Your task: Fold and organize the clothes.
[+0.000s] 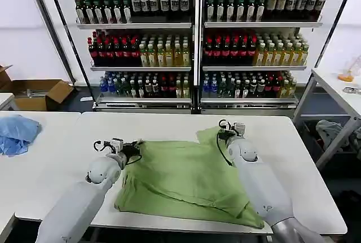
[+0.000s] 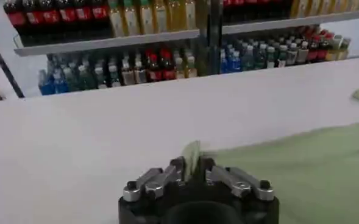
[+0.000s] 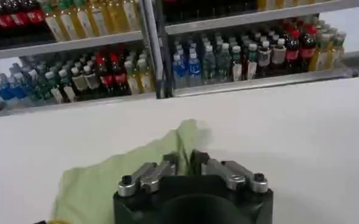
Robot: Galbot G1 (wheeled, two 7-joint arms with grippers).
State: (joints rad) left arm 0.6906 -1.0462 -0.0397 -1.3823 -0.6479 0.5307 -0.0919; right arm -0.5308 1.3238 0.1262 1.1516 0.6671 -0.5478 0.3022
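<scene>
On a white table [image 1: 293, 158], light green shirt [image 1: 186, 181] spread flat, left gripper [image 2: 193, 172] pinching its far left edge, right gripper [image 3: 187, 163] clamped on its far right corner, bottle shelves [image 1: 194, 45] behind, labels unreadable.

No readable text in any view.
The bottles [image 1: 169, 3] on the shelves [image 1: 194, 26] carried labels, but no word, brand or number on them could be made out from the head camera or either wrist camera; the cardboard box [image 1: 39, 93] on the floor and the white table [image 1: 293, 141] bore no legible marking.
</scene>
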